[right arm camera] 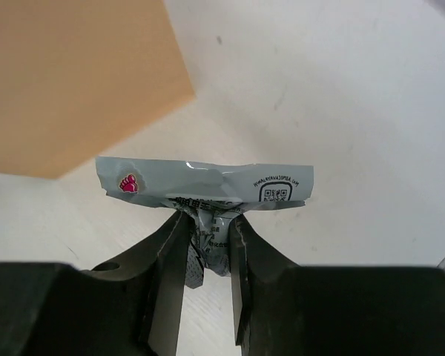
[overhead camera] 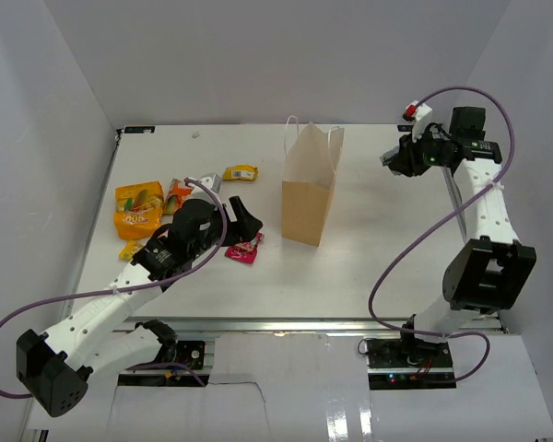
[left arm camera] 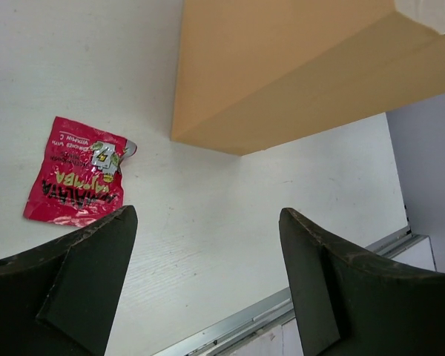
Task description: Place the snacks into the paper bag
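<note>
The grey foil packet was clamped by its lower part in the right gripper, raised well to the right of the upright paper bag. Recommended: centre it over the bag's open top before releasing. Its sealed edge was crinkled, with a QR code and a pink mark. The left gripper stood wide and empty near a flat red packet.

Left gripper raised, jaws wide apart. Right gripper raised, extended, pinching silver packet.
</note>
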Controlling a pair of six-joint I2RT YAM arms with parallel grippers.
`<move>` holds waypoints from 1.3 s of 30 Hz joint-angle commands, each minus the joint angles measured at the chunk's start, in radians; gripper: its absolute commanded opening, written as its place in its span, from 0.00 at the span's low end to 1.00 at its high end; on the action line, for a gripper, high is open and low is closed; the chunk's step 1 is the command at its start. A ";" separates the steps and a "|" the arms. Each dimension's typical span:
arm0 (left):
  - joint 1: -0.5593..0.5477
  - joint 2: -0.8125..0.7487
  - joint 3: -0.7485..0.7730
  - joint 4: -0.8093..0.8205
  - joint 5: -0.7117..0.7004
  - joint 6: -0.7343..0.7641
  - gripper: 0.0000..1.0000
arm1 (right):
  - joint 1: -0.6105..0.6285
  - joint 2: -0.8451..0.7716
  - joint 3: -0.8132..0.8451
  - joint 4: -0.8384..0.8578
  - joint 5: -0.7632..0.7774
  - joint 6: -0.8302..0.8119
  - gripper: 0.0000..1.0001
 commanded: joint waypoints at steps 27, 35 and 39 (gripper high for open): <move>-0.001 0.001 -0.101 -0.131 -0.054 -0.065 0.88 | 0.564 -0.065 0.295 0.370 0.113 0.226 0.22; -0.001 0.032 -0.094 -0.171 -0.083 -0.083 0.88 | 0.570 -0.096 0.218 0.370 0.173 0.198 0.39; -0.001 0.055 -0.086 -0.179 -0.098 -0.090 0.88 | 0.572 -0.119 0.192 0.374 0.183 0.197 0.58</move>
